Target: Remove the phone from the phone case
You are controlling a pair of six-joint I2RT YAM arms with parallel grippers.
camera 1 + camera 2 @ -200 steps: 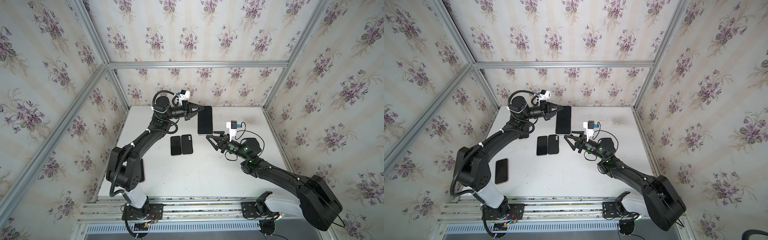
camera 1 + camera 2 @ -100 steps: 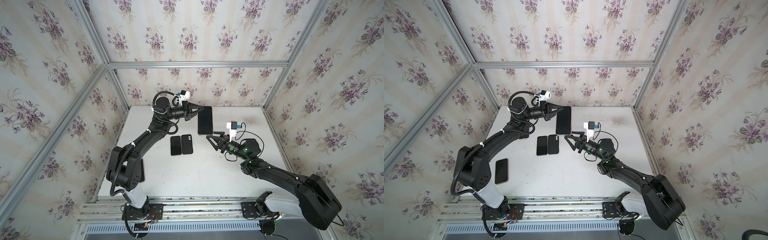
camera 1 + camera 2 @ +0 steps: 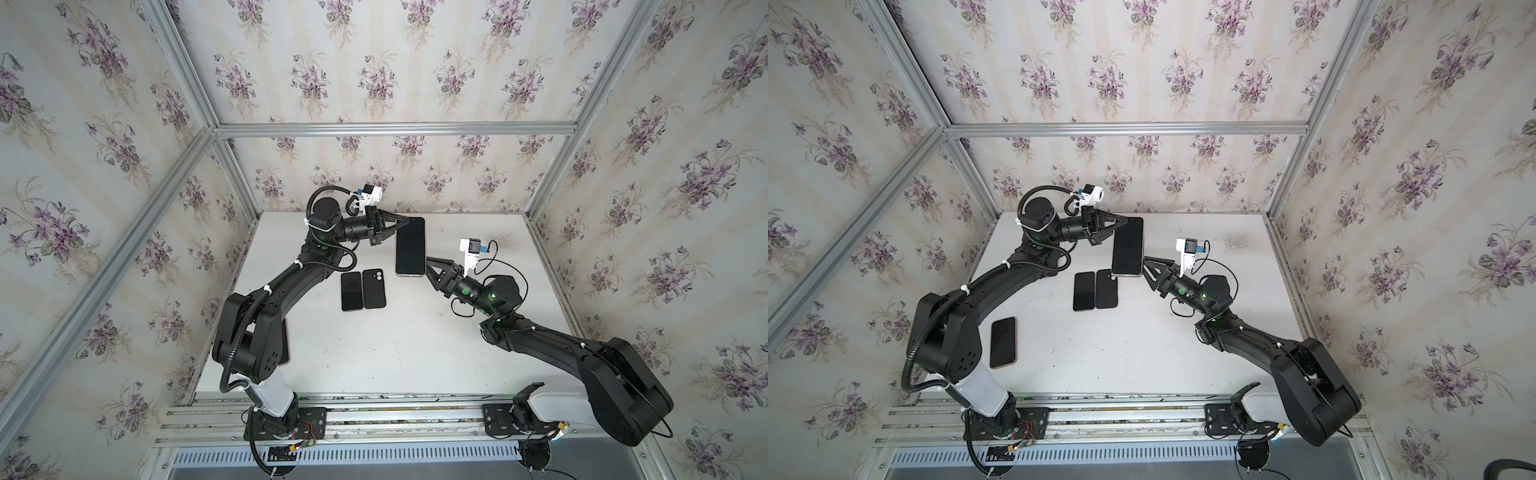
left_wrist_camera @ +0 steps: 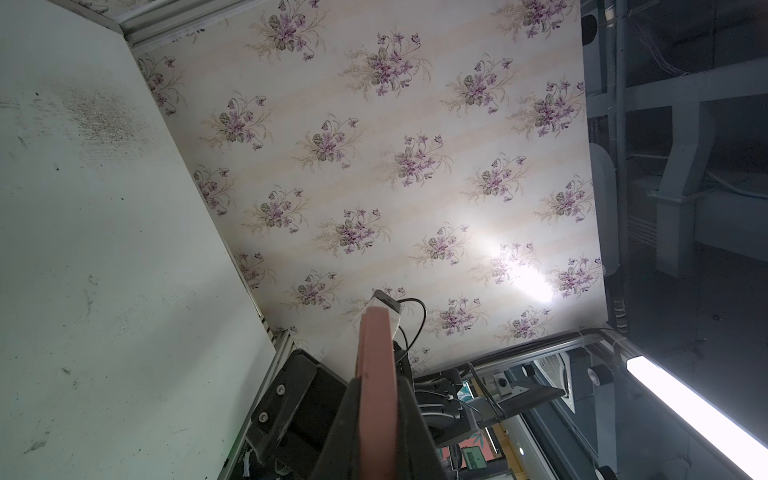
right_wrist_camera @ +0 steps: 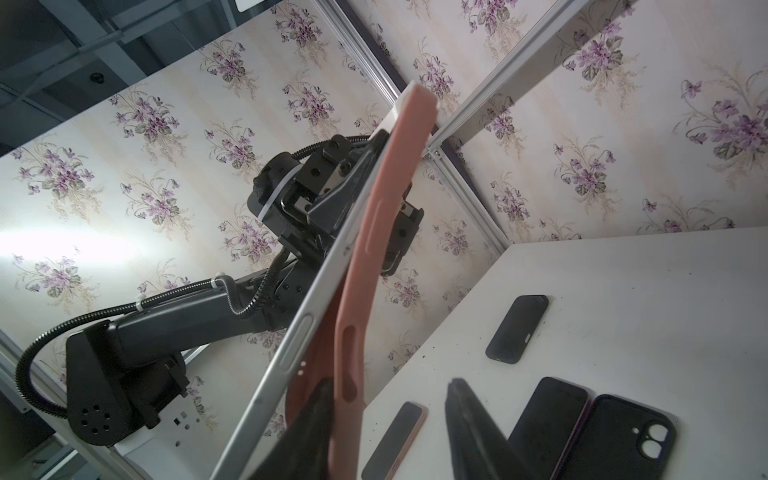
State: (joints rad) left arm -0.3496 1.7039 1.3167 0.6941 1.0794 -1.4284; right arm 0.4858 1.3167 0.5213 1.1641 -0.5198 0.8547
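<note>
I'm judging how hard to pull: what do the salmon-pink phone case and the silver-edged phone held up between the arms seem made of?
Salmon-pink phone case: probably soft silicone or rubbery plastic, matt; it bows outward without creasing and shows no glare.
Silver-edged phone: frame looks like satin-finished metal, with a pale sheen along its straight edge; painted plastic cannot be ruled out.

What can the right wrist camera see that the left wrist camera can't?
Only the right wrist view shows the silver phone partly split from the pink case, plus an empty black case and a dark phone lying on the table. Only the left wrist view shows a dirty speckled patch and a bright light bar. Both show the pink case, the white table and the flowery wallpaper.
</note>
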